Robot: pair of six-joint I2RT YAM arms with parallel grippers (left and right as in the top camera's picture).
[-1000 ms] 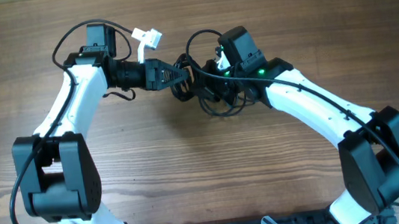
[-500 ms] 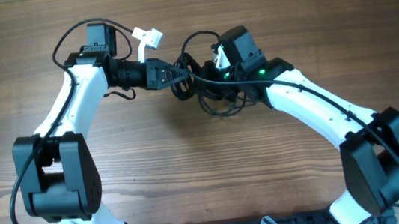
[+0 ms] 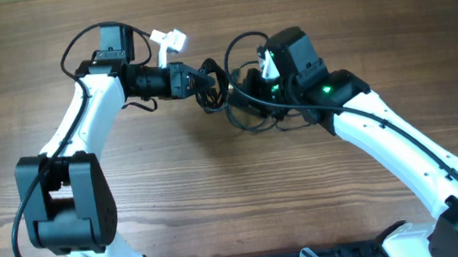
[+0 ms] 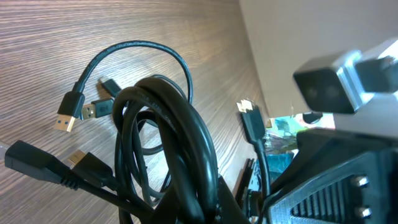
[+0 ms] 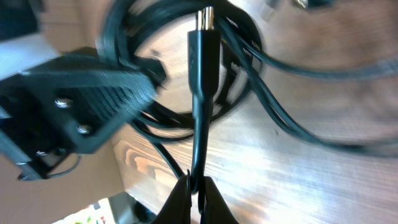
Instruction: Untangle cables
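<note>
The two arms meet at the far middle of the wooden counter [image 3: 221, 207]. The cables [image 3: 240, 114] hang there as one black tangle between them.

The left end effector [image 3: 206, 77] is pushed into the upper left edge of the tangle. Its wrist camera shows a thick black coil [image 4: 171, 143] close in front, several turns lying together and running down to the bottom edge of the frame. The fingers themselves are not visible in that view. It seems to have hold of the coil, and it is clenched.

The right end effector [image 5: 195, 194] is clenched on a single cable [image 5: 199, 99], with the jaws pinched together and the cord between them. This thin black cord rises straight up from the fingertips and ends in a moulded plug with a silver metal tip. It crosses in front of the loops of the tangle, and the body of the left arm's tool sits just beside it.

A USB-A plug [image 4: 67, 117] with a gold-coloured tip hangs in the air left of the coil, and its thin cord arcs over the coil in an open loop. A second plug [image 4: 93, 111] hangs just beside it. A small plug [image 4: 247, 107] with a pale tip shows to the right of the coil.

A green indicator [image 3: 326, 91] is lit on the right arm.
</note>
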